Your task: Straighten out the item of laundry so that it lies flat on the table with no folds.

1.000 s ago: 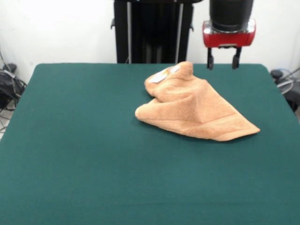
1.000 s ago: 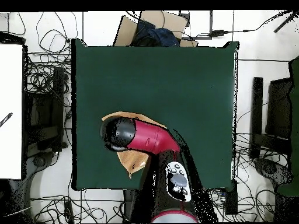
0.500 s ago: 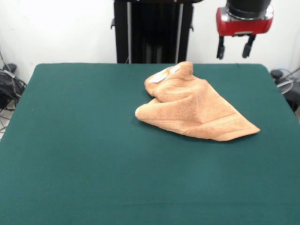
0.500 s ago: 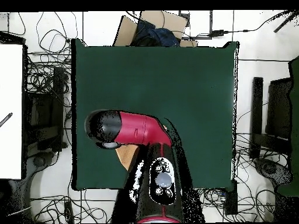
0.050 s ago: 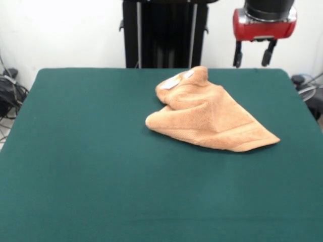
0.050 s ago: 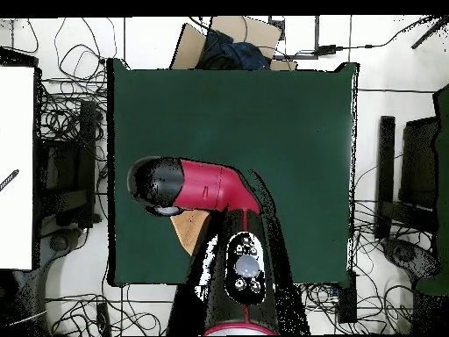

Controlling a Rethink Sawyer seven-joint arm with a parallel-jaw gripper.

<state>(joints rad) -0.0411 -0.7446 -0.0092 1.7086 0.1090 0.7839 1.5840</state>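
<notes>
I see the towel (image 5: pixel 209 118) lying crumpled on the green counter (image 5: pixel 91 166), toward the far right part of the top in the front view. It is bunched into a rough wedge: a raised hump at the far end, a fold running down its middle, and a flatter corner pointing toward the near right. A small white label (image 5: pixel 174 81) shows on the hump's far left side, and a woven border band runs along the near right edge.

My gripper (image 5: pixel 252 52) hangs above the counter's far right edge, clear of the towel and not touching it. Its two dark fingers (image 5: pixel 236 52) stand spread apart with nothing between them, under the red wrist collar.

From the overhead view I get much less of the cloth: the red and black arm (image 6: pixel 215 189) lies across it, and only a small orange corner (image 6: pixel 188 231) peeks out beneath, near the counter's lower left edge. The gripper's fingers are hidden there under the arm's black end. That view alone shows a cardboard box (image 6: pixel 230 39) just beyond the counter's top edge holding something dark blue; I cannot tell what.
</notes>
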